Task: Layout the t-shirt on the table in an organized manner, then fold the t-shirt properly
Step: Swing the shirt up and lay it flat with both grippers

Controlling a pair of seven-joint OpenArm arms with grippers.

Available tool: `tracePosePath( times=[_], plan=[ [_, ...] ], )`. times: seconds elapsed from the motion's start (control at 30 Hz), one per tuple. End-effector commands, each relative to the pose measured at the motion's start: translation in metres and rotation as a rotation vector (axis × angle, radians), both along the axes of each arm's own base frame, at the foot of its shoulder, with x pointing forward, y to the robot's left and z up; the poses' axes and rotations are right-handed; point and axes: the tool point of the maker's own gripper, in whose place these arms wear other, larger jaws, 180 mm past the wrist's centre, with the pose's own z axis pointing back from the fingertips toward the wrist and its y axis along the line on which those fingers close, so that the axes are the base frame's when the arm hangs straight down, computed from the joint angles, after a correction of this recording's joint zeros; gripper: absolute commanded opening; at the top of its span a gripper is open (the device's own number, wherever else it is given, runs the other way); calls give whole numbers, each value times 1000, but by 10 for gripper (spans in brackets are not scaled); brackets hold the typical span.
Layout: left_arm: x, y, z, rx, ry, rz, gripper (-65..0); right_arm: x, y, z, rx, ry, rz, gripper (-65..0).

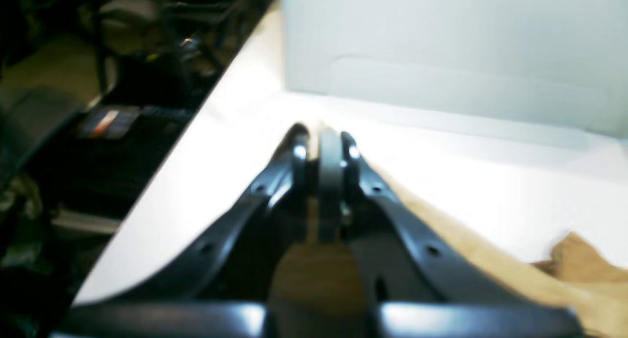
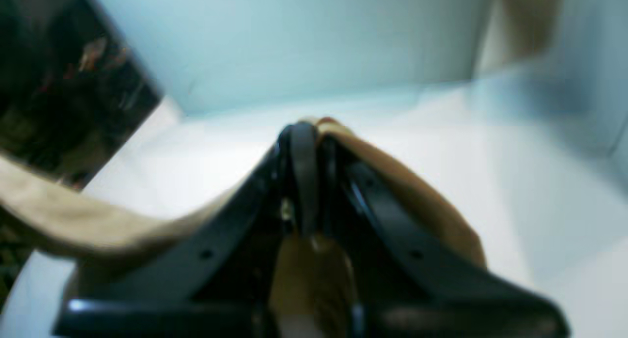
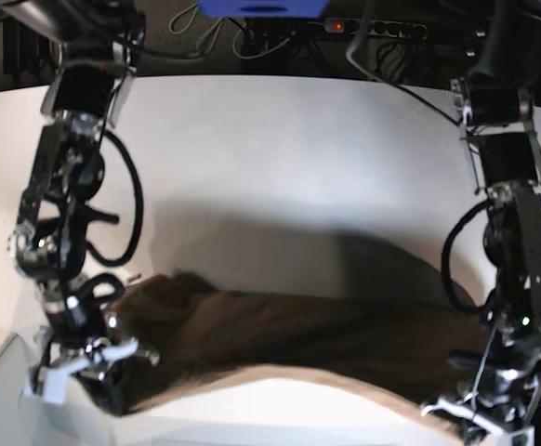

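So from the left wrist cam, the left tool point(image 1: 324, 149) is pinched tight on an edge of the t-shirt point(image 1: 490, 264), and the brown cloth trails off to that view's lower right across the white counter point(image 1: 441, 181), with a bunched bit further right. Right wrist cam is pretty blurry, but the right tool point(image 2: 306, 132) is also clamped down on the t-shirt point(image 2: 417, 191); fabric drapes over its right side and a paler band runs off to the left. In the base view you get the whole picture: the right tool point(image 3: 89, 358) is low on the view's left, the left tool point(image 3: 480, 409) low on its right, and the t-shirt point(image 3: 289, 334) hangs stretched between them, long axis running side to side just above the counter point(image 3: 280, 149). Both arms look equally close, so I'd guess the next move is both sweeping the cloth toward the near edge together to lay it flat.
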Motion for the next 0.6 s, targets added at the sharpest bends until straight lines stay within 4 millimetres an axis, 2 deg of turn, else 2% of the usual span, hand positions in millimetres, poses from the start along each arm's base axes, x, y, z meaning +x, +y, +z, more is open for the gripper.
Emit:
tracePosePath(
  times=[0.0,0.07,0.1,0.2,0.27,0.33,0.37,0.43,0.47,0.5,0.57],
  plan=[
    [12,-7,40,18,-89,-13,-650,14,1,54,13,-147,8,-650],
    [28,-28,63,8,-117,-52,-650,35,-16,83,14,-187,-21,-650],
    [35,-34,80,-9,-144,-60,-650,45,-23,100,21,-209,-31,-650],
    [48,-40,124,-38,-207,-67,-650,67,-33,151,41,-274,-43,-650],
    [54,-41,153,-39,-243,-67,-650,75,-48,179,59,-323,-69,-650],
    [56,-47,177,-55,-278,-79,-650,75,-54,201,64,-366,-81,-650],
    [56,-48,185,-58,-291,-80,-650,73,-58,207,60,-376,-87,-650],
    [56,-50,189,-54,-297,-85,-650,71,-71,208,73,-380,-114,-650],
    [57,-50,185,-53,-288,-84,-650,71,-76,199,79,-365,-124,-650],
    [58,-49,176,-53,-269,-82,-650,71,-82,183,86,-335,-136,-650],
    [56,-47,155,-55,-237,-78,-650,66,-87,162,88,-309,-150,-650]
  ],
)
